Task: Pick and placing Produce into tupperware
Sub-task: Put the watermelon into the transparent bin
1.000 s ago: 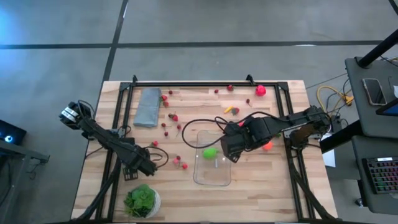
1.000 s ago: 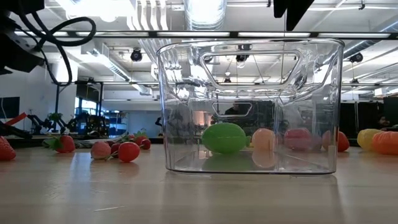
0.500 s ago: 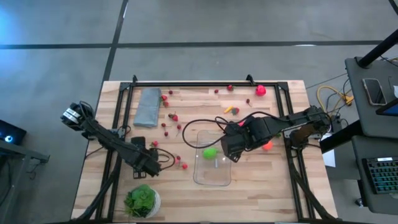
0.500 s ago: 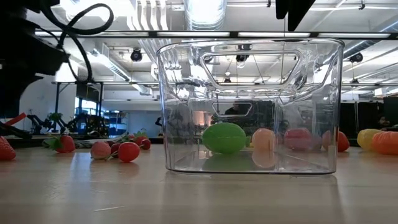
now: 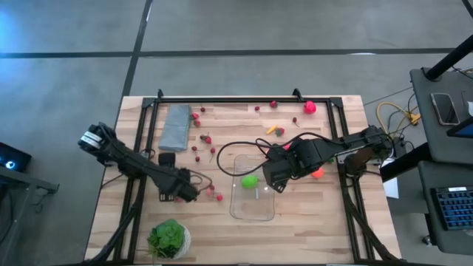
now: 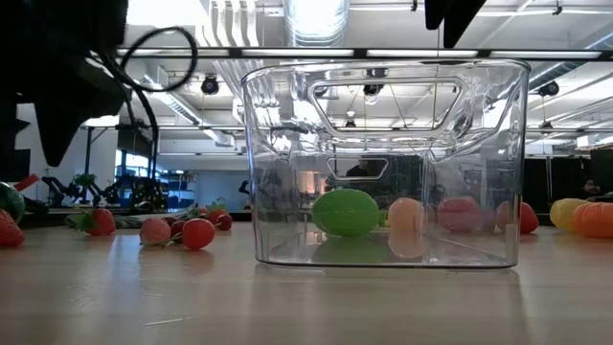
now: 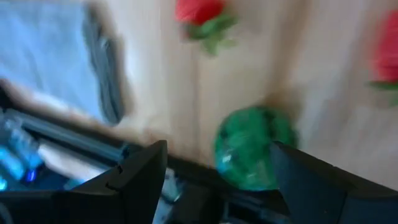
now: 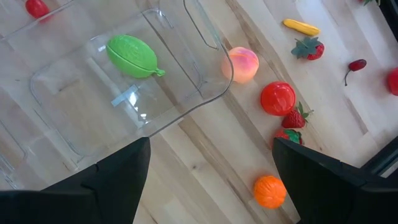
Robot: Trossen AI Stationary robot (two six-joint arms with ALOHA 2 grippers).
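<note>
The clear tupperware stands mid-table with one green piece lying on its floor. My right gripper hangs open above its right side with nothing between the fingers. My left gripper, left of the tupperware, carries a striped green ball; the ball also shows at the edge of the low view. Loose produce lies on the wood: red berries, a peach, a red tomato, an orange. My left gripper has the striped green ball between its two fingers, which slant down from the table's left. One finger overlaps the ball's side. The picture is blurred, so where the other finger meets the ball cannot be told. The ball shows just above the tabletop.
Two red berries lie between my left gripper and the tupperware. A grey-blue folded cloth lies at the far left, and a leafy plant in a white pot stands near the front left. Black frame rails border the table.
My left gripper has gone toward the table's right edge, closer to the tupperware, and has turned as it went. The green ball has travelled with it and has come into the low view at its edge.
</note>
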